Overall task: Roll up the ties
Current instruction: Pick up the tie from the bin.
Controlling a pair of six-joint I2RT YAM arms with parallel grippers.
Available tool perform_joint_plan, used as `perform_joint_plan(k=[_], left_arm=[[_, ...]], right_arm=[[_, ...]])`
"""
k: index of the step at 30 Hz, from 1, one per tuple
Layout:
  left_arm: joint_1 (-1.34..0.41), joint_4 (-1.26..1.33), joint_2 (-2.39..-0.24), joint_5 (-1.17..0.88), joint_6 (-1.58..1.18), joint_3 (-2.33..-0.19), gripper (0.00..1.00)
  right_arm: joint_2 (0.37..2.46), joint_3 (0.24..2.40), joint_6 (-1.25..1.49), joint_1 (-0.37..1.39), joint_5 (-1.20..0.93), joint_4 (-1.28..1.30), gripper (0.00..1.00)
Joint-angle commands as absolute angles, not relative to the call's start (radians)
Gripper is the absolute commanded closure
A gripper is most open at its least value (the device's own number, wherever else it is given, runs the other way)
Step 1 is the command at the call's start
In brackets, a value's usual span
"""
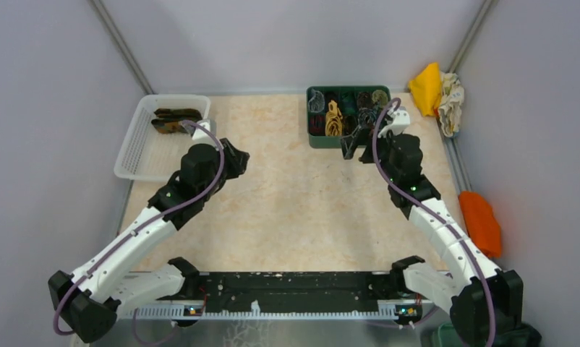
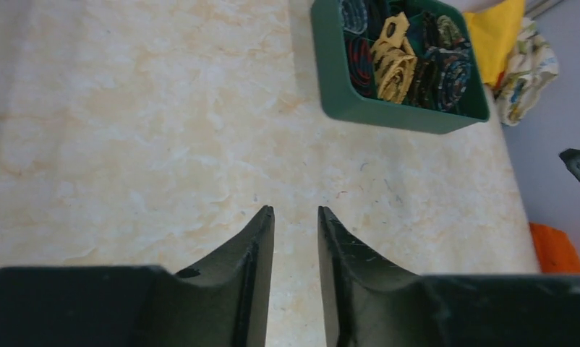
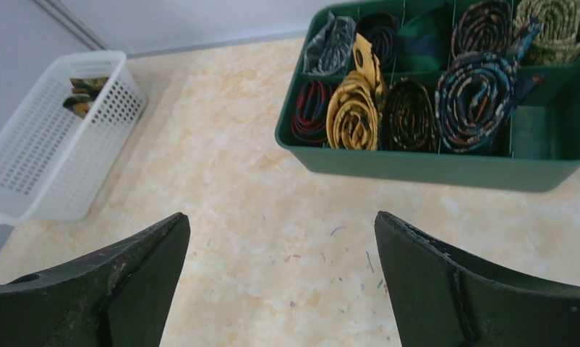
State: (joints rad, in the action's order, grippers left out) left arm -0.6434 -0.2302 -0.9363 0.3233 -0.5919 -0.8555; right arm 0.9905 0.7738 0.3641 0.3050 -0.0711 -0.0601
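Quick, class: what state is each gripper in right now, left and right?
Left gripper: barely open, narrow gap between the fingers, holding nothing.
Right gripper: wide open, holding nothing.

The left arm (image 1: 139, 235) is reaching from the lower left toward the upper left of the top view, and the left gripper (image 2: 294, 213) is showing only a narrow slit between its jaws. The right arm (image 1: 435, 217) is stretching from the lower right toward the upper centre, with the right gripper (image 3: 278, 220) gaping wide.
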Motion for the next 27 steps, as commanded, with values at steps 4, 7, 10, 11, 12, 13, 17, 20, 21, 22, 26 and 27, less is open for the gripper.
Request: perform_joint_plan(k=[4,7,10,11,12,13,17,20,21,22,26,27], left_arm=[[-0.514,-0.376,-1.197,0.402,-0.546,-1.191,0.51],[-0.286,-0.365,-1.33,0.244,-0.586,-1.294,0.48],[-0.085,-0.341,-1.453,0.17,-0.63,-1.368,0.48],[-0.041,-0.334,-1.491,0.158,-0.644,-1.389,0.48],[0.003,-0.335,-1.525,0.152,-0.657,-1.407,0.47],[0.044,-0.343,-1.554,0.151,-0.671,-1.433,0.47],[0.149,-0.312,-1.64,0.14,-0.696,-1.452,0.45],[0.199,-0.278,-1.707,0.112,-0.688,-1.47,0.42],[0.212,-0.26,-1.737,0.089,-0.683,-1.479,0.4],[0.224,-0.241,-1.784,0.06,-0.681,-1.491,0.39],[0.245,-0.186,-1.937,-0.05,-0.651,-1.582,0.32],[0.245,-0.17,-1.973,-0.081,-0.643,-1.605,0.3]], right_arm=[[1.007,0.729,0.362,0.312,-0.137,-0.152,0.01],[1.057,0.719,0.391,0.312,-0.225,-0.235,0.01],[1.124,0.746,0.377,0.313,-0.311,-0.263,0.01],[1.144,0.758,0.366,0.314,-0.327,-0.252,0.01],[1.165,0.771,0.361,0.313,-0.335,-0.245,0.01],[1.182,0.78,0.359,0.313,-0.335,-0.247,0.01],[1.261,0.799,0.364,0.313,-0.386,-0.294,0.01],[1.313,0.813,0.372,0.313,-0.408,-0.324,0.01],[1.327,0.817,0.373,0.313,-0.411,-0.332,0.01],[1.34,0.82,0.374,0.313,-0.411,-0.338,0.01],[1.38,0.821,0.385,0.313,-0.428,-0.379,0.01],[1.39,0.823,0.385,0.313,-0.435,-0.387,0.01]])
